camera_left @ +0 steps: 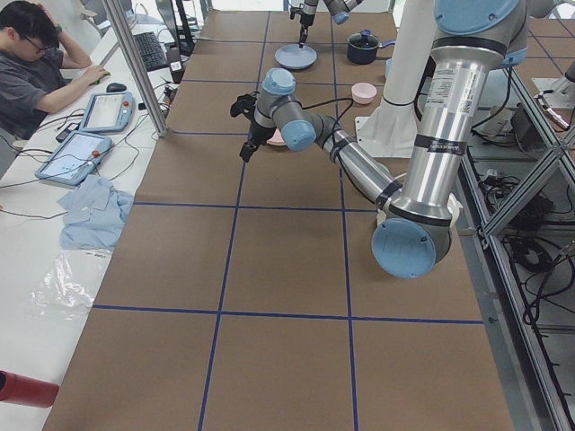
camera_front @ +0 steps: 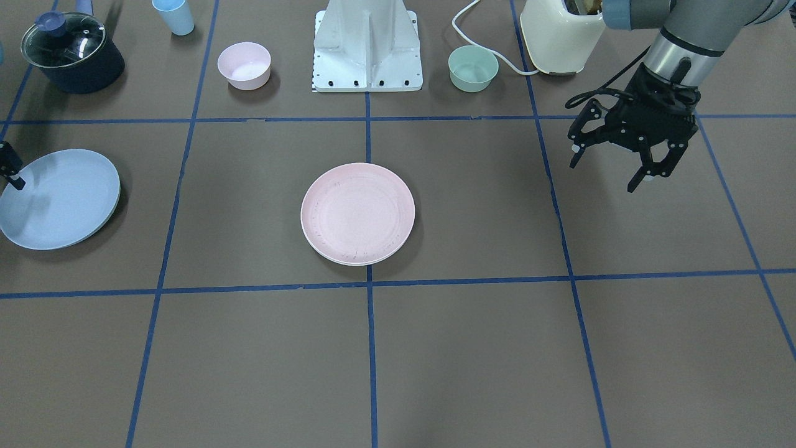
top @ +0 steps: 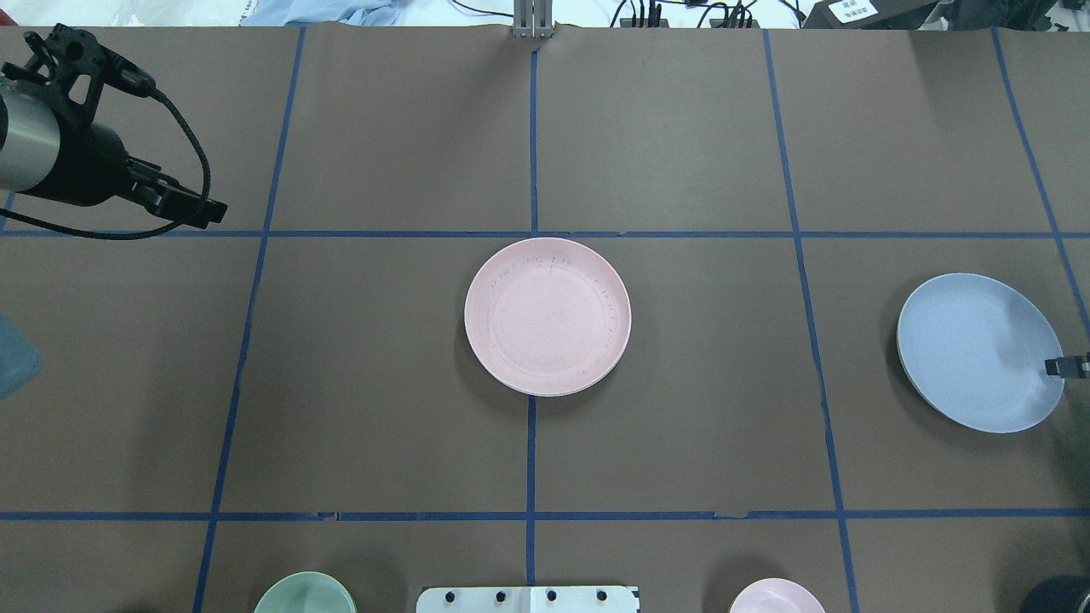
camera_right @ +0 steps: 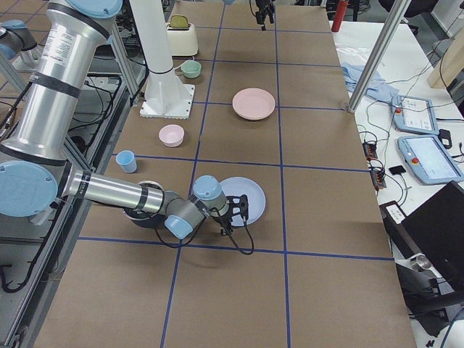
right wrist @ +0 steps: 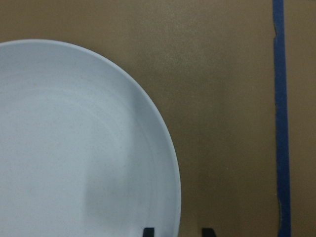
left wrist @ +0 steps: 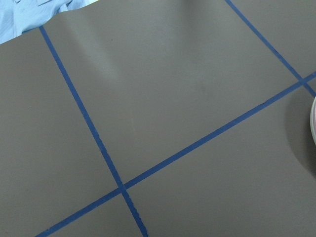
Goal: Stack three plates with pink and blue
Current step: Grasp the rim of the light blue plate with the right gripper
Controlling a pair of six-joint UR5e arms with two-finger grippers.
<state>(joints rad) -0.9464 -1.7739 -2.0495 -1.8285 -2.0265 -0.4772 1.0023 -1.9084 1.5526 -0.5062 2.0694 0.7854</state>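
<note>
Right gripper [right wrist: 177, 233]: jaws apart, straddling rim of blue plate [top: 971, 349] on bench [top: 681, 426]. Left gripper [camera_front: 606, 174]: apart, empty. Pink plate [top: 545, 315] at centre. Risk: thin-rim pinch slips, blue plate tilts, lands off-centre.

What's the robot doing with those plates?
It's stacking plates. The pink plate already sits in the middle. The right gripper is at the blue plate, its open fingers either side of the rim. The left gripper hangs open, holding nothing.
</note>
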